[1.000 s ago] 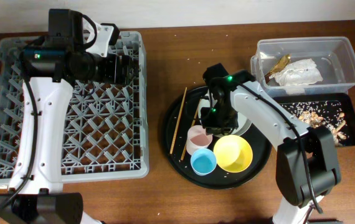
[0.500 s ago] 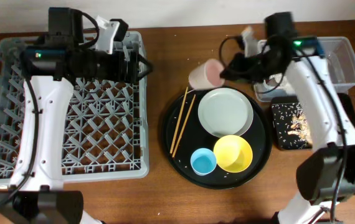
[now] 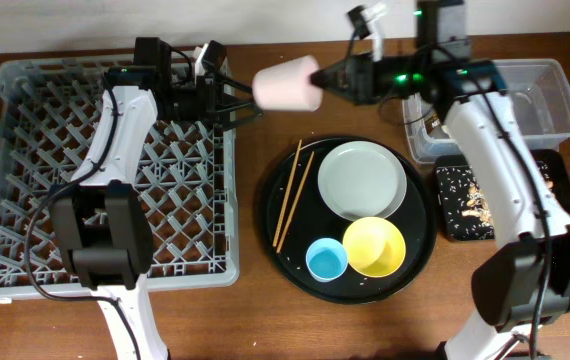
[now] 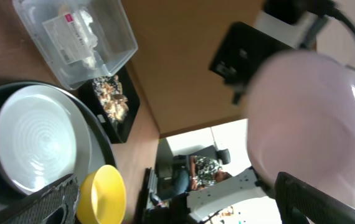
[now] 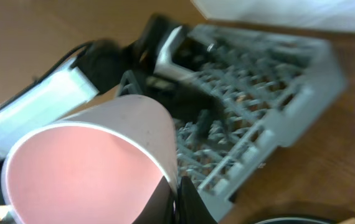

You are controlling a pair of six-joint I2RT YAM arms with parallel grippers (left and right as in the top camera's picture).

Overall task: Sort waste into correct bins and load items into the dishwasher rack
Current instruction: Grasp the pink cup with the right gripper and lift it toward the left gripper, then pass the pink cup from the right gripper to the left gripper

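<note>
My right gripper (image 3: 327,78) is shut on the rim of the small pink cup (image 3: 287,84) and holds it on its side in the air, just right of the dishwasher rack (image 3: 105,200). The right wrist view shows the fingers (image 5: 177,200) pinching the cup wall (image 5: 84,168). My left gripper (image 3: 236,100) is open at the rack's far right corner, facing the cup (image 4: 314,124), with a small gap between them. The plate (image 3: 362,180), yellow bowl (image 3: 373,246), blue cup (image 3: 326,260) and chopsticks (image 3: 290,195) lie on the round black tray (image 3: 275,215).
The clear tub (image 3: 555,100) stands at the far right, partly hidden by my right arm. It holds a white printed wrapper. The shallow black tray (image 3: 460,180) in front of it holds food scraps (image 3: 473,208). The rack also shows in the right wrist view (image 5: 258,93).
My right gripper has carried the pink cup up off the round tray and leftward to the rack's corner. My left gripper has swung right toward the cup.
</note>
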